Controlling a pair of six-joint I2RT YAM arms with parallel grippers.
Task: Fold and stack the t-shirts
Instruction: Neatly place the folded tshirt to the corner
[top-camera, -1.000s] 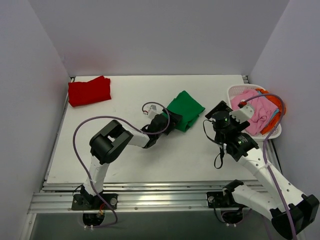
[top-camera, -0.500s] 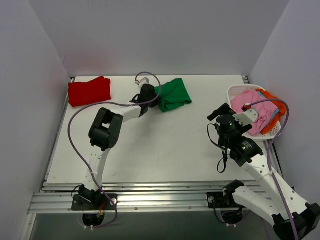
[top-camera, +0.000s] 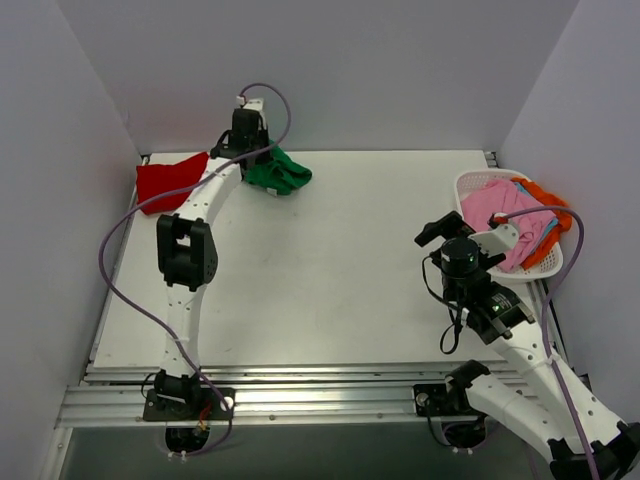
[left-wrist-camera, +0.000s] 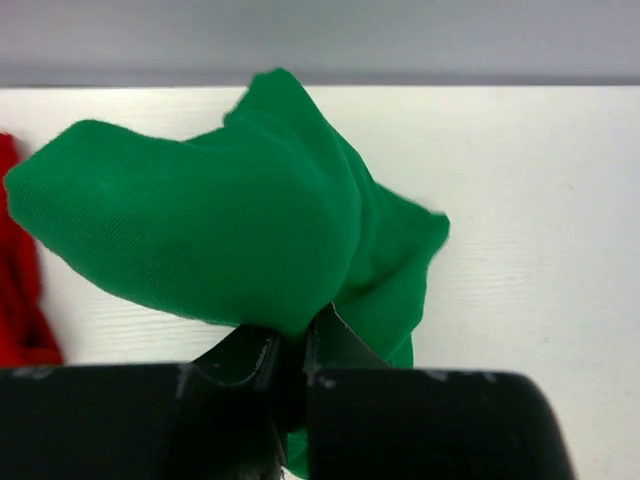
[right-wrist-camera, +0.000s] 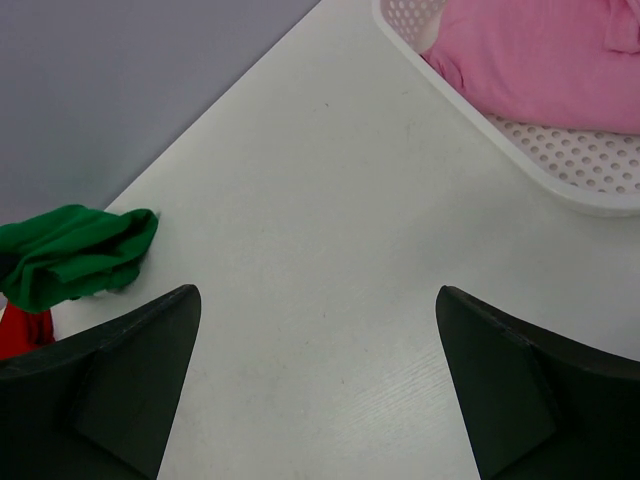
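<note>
Two claws, one clenched on the green t-shirt (top-camera: 280, 174) at the bench's (top-camera: 330, 270) far-left edge.
Left claw (left-wrist-camera: 295, 338) pinches the soft, bunched green knit just right of the red t-shirt (top-camera: 168, 183); right claw (right-wrist-camera: 315, 292) gapes wide above the smooth white open middle, near the perforated basket (top-camera: 468, 184) of pink t-shirt (top-camera: 503, 210).

I can't see left gripper (left-wrist-camera: 293, 345) tips, buried in bunched bright green fabric tee (left-wrist-camera: 220, 215); plain red fabric tee (left-wrist-camera: 14, 290) edge-cropped.
</note>
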